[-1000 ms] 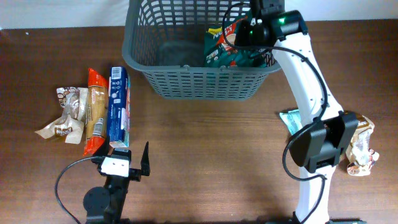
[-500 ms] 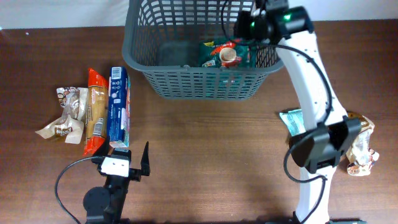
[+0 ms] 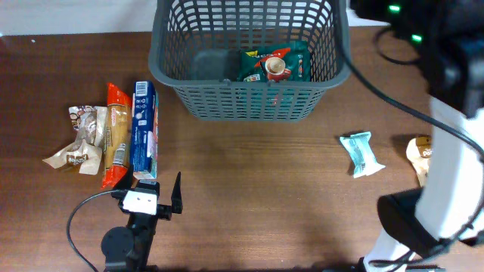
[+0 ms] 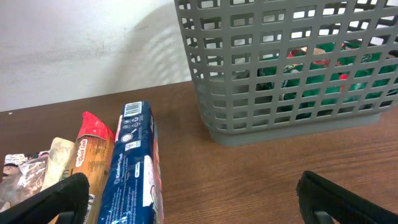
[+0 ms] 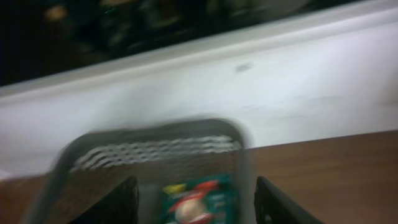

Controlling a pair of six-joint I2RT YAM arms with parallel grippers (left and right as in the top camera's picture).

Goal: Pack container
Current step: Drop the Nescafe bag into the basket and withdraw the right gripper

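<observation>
The container (image 3: 249, 102), a dark grey lattice basket, stands at the table's far middle. A green snack packet (image 3: 276, 64) lies flat inside it, towards the right. My right arm (image 3: 446, 45) is raised high over the basket's right corner, large and blurred. In the right wrist view my right gripper (image 5: 199, 202) is open, well above the green packet (image 5: 199, 199), with nothing between its fingers. My left gripper (image 3: 151, 189) rests open near the front edge, just below a blue packet (image 3: 145, 128). In the left wrist view the left gripper (image 4: 199, 202) is wide open and holds nothing.
On the left lie a brown-white wrapper (image 3: 79, 136), an orange packet (image 3: 116, 136) and the blue packet (image 4: 134, 168), side by side. A light-blue packet (image 3: 361, 153) and a tan packet (image 3: 420, 151) lie on the right, the tan one partly behind the right arm.
My right gripper has opened and let the green packet drop into the basket. It then rose up and to the right. The left arm has not moved.
</observation>
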